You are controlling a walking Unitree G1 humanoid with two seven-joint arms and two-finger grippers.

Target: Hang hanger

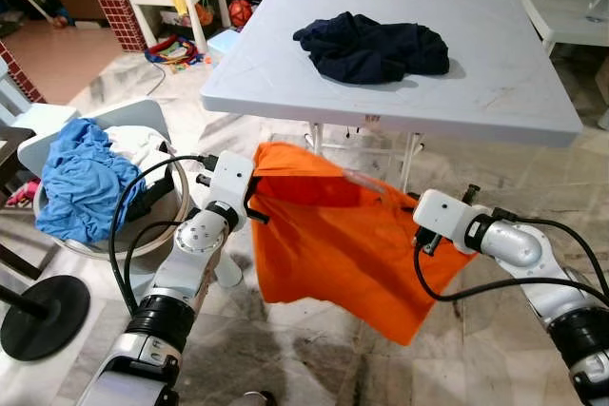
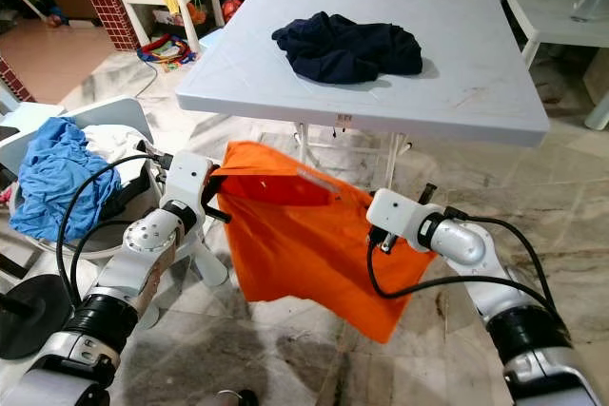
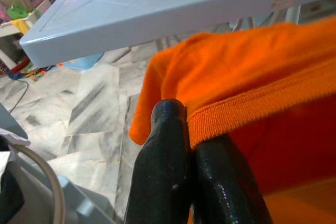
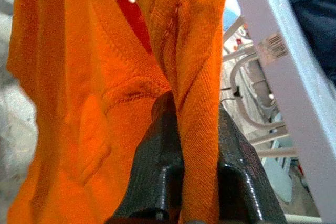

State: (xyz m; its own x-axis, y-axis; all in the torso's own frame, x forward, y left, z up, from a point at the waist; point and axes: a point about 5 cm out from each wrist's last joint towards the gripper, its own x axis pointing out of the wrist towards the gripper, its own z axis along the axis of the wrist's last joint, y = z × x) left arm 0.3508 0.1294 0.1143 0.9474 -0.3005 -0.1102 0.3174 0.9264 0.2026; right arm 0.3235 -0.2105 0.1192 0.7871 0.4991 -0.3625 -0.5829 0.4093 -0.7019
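A pale grey square plastic tabletop [image 1: 495, 54] stands on marbled stone floor [image 1: 324, 349]. A crumpled dark navy garment [image 1: 373, 47] lies on it, near the middle.

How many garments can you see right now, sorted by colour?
Orange: 1, the orange shirt held by the left gripper and right gripper
Dark navy: 1, dark garment on the table
Blue: 1, blue garment
White: 1, white garment
Total: 4
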